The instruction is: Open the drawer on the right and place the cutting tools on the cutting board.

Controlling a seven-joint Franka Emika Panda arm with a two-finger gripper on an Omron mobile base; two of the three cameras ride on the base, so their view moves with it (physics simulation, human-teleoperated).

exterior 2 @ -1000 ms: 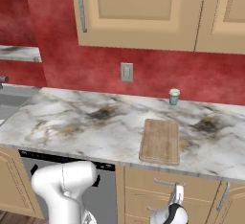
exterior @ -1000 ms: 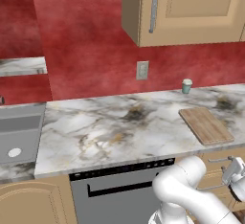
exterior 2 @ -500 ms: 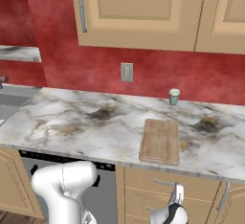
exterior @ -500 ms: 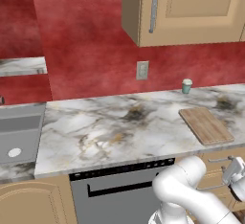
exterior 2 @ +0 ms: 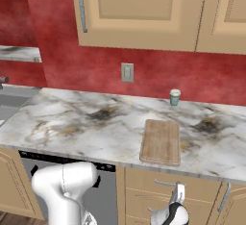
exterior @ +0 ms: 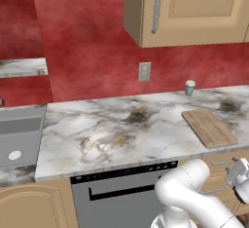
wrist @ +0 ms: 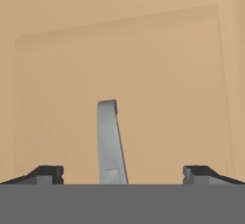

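Observation:
The drawer (exterior 2: 144, 195) is shut, its tan front under the counter just below the cutting board (exterior 2: 161, 141). In the hand view its grey handle (wrist: 111, 144) stands close ahead, between the spread fingertips (wrist: 47, 174) of my gripper (wrist: 123, 174). My gripper (exterior 2: 178, 191) is open right at the drawer front and touches nothing that I can see. From the left base view the gripper (exterior: 238, 169) hangs beside the drawer front (exterior: 219, 171), below the cutting board (exterior: 210, 127). The cutting tools are hidden.
A small teal cup (exterior 2: 175, 96) stands at the back of the marble counter (exterior 2: 86, 123). The dark grey dishwasher front (exterior: 116, 190) lies left of the drawer, and a sink (exterior: 19, 139) is at far left. Wall cabinets (exterior 2: 139, 12) hang above.

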